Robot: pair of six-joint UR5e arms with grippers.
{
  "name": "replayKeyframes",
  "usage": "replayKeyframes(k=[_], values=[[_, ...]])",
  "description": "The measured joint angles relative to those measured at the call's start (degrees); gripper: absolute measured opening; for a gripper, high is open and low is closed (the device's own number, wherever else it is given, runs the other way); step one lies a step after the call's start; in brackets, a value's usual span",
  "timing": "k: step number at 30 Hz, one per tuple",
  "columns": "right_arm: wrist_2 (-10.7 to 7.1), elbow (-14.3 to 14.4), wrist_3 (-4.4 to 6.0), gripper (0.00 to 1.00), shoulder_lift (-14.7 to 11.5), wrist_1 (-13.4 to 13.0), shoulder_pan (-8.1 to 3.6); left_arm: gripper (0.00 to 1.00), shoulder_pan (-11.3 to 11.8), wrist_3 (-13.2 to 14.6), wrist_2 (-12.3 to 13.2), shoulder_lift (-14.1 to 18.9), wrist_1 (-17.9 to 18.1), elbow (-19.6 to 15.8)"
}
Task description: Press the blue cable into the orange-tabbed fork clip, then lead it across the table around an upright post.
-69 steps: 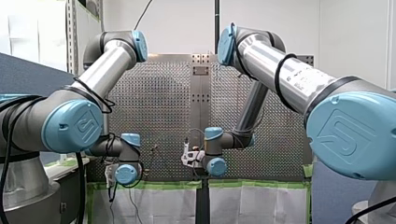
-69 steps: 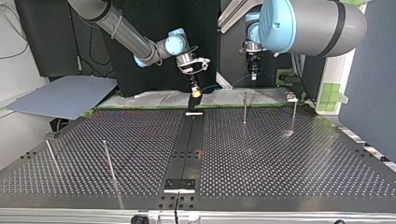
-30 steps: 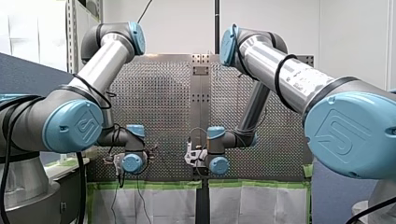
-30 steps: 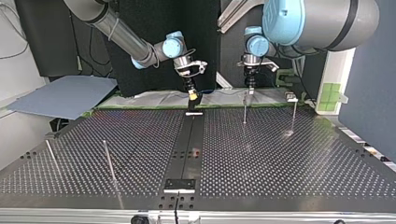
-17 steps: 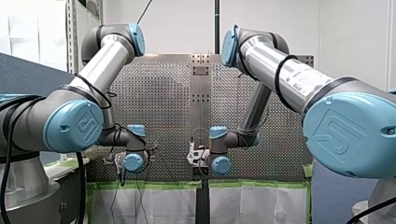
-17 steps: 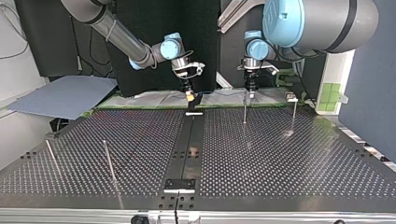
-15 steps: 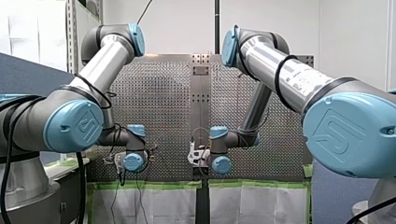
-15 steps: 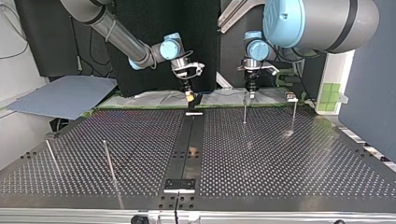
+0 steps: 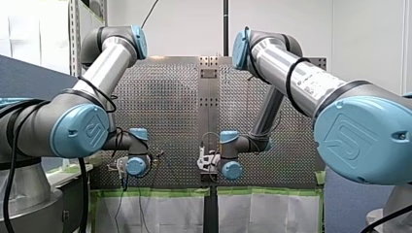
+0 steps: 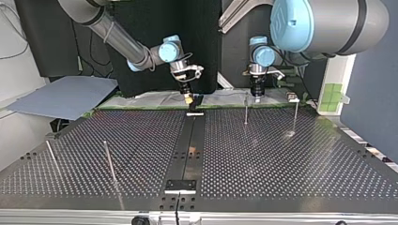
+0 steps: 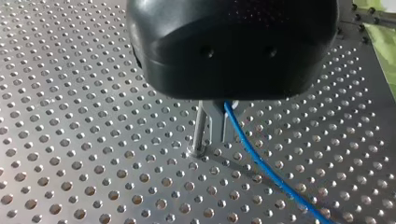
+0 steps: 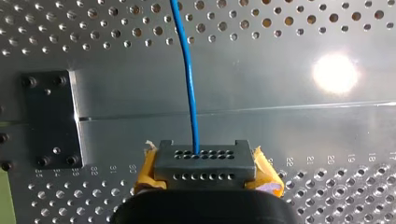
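The blue cable (image 11: 261, 163) leaves my left gripper (image 11: 215, 125), whose metal fingers (image 11: 208, 122) are shut on it right beside a thin upright post (image 11: 200, 130). In the top view my left gripper (image 10: 256, 95) hangs just right of that post (image 10: 246, 108). My right gripper (image 12: 205, 164) shows a grey finger with yellow pads, and the blue cable (image 12: 188, 79) runs straight out of its grip. In the top view my right gripper (image 10: 187, 97) sits just left of the dark fork clip (image 10: 196, 101) on the centre strip; the cable inside the clip is hidden.
The top view shows another post (image 10: 295, 114) near the far right and two more posts (image 10: 109, 161) (image 10: 51, 157) at the near left. A black screwed plate (image 12: 46, 121) lies beside my right gripper. A grey sheet (image 10: 65, 96) lies off the table's far left.
In the top view my left gripper has come down beside the far post and shifted slightly right. My right gripper has edged left and lower, next to the clip.
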Motion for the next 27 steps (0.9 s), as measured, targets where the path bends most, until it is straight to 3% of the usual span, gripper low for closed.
replayKeyframes(k=[8, 18, 27], values=[[-0.01, -0.7, -0.25, 0.00, 0.0, 0.9, -1.17, 0.00, 1.1, -0.7, 2.3, 0.0, -3.2, 1.7], [-0.05, -1.3, -0.53, 0.00, 0.0, 1.2, -2.49, 0.00, 5.9, -1.7, 5.2, 0.0, -3.9, 2.1], [-0.15, -2.2, -0.54, 0.00, 0.0, 1.5, -3.66, 0.00, 6.3, -1.8, 7.7, 0.0, -3.9, 2.6]])
